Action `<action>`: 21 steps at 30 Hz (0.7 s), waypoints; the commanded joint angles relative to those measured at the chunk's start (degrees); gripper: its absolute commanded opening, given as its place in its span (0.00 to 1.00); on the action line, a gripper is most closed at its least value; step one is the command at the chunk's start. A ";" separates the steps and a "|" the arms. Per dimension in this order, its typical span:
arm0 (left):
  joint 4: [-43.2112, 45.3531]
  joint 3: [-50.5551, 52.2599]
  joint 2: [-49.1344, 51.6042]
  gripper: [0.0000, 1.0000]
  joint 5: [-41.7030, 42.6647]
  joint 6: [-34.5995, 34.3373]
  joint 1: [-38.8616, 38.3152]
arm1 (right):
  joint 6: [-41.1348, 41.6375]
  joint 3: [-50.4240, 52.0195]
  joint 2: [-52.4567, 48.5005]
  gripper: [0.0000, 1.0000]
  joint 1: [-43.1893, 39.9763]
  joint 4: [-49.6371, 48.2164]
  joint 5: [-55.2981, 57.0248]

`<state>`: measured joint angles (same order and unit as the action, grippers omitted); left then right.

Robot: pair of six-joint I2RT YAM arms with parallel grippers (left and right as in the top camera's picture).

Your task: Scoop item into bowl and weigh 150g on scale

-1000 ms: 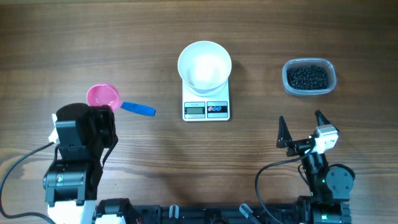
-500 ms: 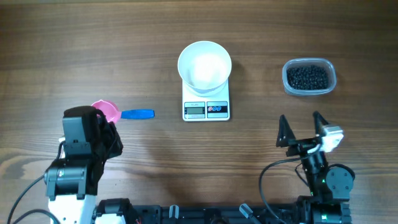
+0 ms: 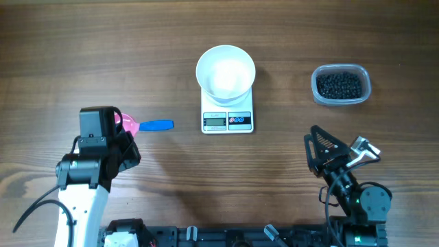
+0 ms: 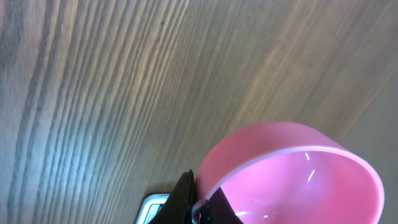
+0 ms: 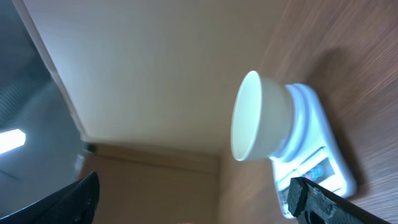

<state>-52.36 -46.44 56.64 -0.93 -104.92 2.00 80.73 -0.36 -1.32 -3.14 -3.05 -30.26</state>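
Closest in, the left claw [image 4: 200,208] is clamped shut on the rim of a pink scoop [image 3: 128,123]. You can see it best from the left wrist cam, where a black finger [image 4: 185,198] pinches the edge of the pink cup. From overhead the arm covers most of the cup, and the scoop's blue handle [image 3: 156,125] sticks out sideways toward the scale. The scoop is lifted clear of the counter [image 3: 103,48].

Over on the right side, the right claw [image 3: 336,147] is spread as wide as it goes with nothing in it, held up off the counter near the arm's base and well apart from everything else.

Further out, in the middle, is the scale [image 3: 227,121], with its display and buttons facing the robot. The bowl [image 3: 226,72] sits on the back part of it, inside looks plain white. The right wrist cam catches both of these from the side.

The black beads [image 3: 339,85] are in a clear plastic tub [image 3: 368,86] off to the right of the scale, about level with the bowl and not touching it.
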 commanded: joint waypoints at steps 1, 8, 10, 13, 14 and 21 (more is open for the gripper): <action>-0.20 -0.07 0.52 0.04 3.08 1.84 0.24 | -11.23 -0.63 -2.78 0.99 0.17 -0.24 -6.45; -0.22 -0.07 0.48 0.04 6.32 5.27 0.24 | -21.33 -9.79 -19.76 0.99 0.17 -0.09 -13.33; -0.52 -0.09 0.48 0.04 7.45 6.03 0.24 | -24.85 -13.29 -25.24 0.98 0.17 0.17 -16.02; -0.70 -0.09 0.48 0.04 10.64 8.57 0.24 | -30.99 -21.31 -36.98 0.99 0.17 0.98 -22.49; -0.81 -0.09 0.46 0.04 11.52 8.76 0.24 | -33.22 -24.00 -40.57 0.99 0.20 2.40 -24.79; -1.22 -0.09 0.48 0.04 16.00 6.86 -3.19 | -42.21 -33.18 -51.71 0.99 4.17 11.43 -32.33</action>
<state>-53.60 -46.44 57.12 12.58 -97.43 0.91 42.59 -31.73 -52.80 -2.13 7.70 -58.96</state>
